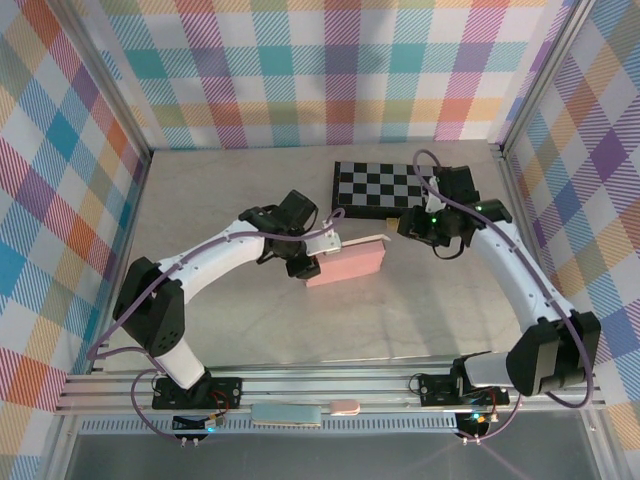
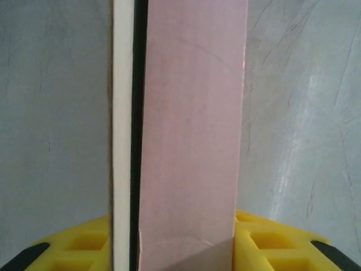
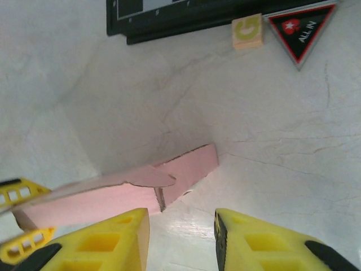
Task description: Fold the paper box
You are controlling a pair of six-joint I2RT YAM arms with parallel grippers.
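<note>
Top external view: paper box (image 1: 350,265) beside the chequered board (image 1: 385,190) looks half-formed, with its flaps loose; left gripper (image 2: 177,248) clamps it across its narrow width, right gripper (image 3: 181,237) gapes empty.

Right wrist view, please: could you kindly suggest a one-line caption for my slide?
Open right gripper facing one end of the pink paper box, with the checkerboard edge beyond.

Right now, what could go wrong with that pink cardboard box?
The left gripper pinches the whole narrow width of the pale pink cardboard box; it might crease or slip free. The right gripper hovers open beside the box's loose rounded tab; closing in could crush it.
</note>
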